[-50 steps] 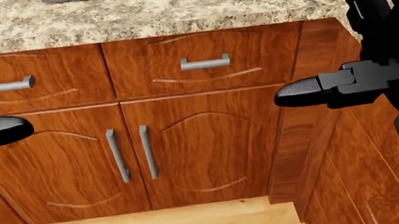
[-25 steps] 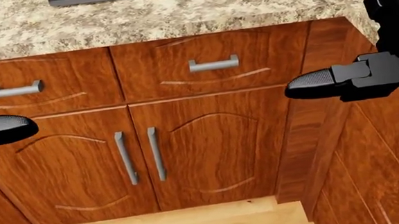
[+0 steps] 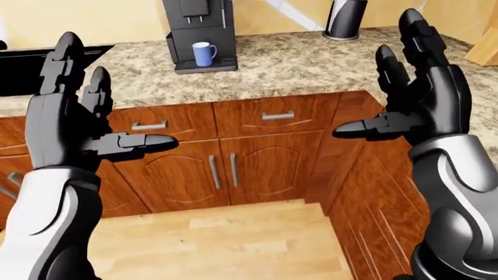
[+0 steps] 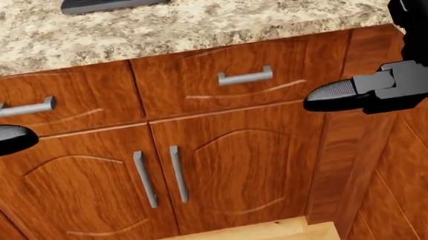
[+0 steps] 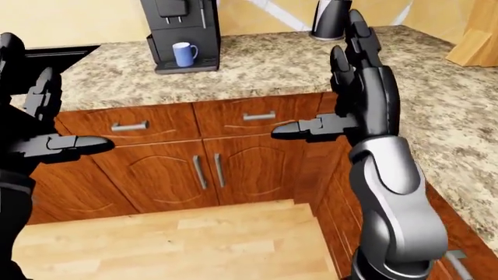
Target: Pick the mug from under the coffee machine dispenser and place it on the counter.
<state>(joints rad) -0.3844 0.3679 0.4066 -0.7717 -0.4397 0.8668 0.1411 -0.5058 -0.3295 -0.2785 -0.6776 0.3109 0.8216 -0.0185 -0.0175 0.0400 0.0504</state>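
Mug (image 3: 204,53) on coffee machine (image 3: 199,32) tray, atop counter (image 3: 311,67); canister (image 3: 343,18), perhaps, right.

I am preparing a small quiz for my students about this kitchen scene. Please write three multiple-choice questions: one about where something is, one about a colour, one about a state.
1. Where does the mug stand?
A. On the floor
B. On the coffee machine's tray, under its dispenser
C. In the right hand

2. What colour is the mug?
A. Blue
B. Red
C. White

3. How are the two hands?
A. Both shut on the mug
B. Left one shut on a drawer handle
C. Both open and empty

Answers:
1 B: the mug sits on the coffee machine, on the counter.
2 A: its body is blue.
3 C: the left hand and right hand show spread fingers, holding nothing.
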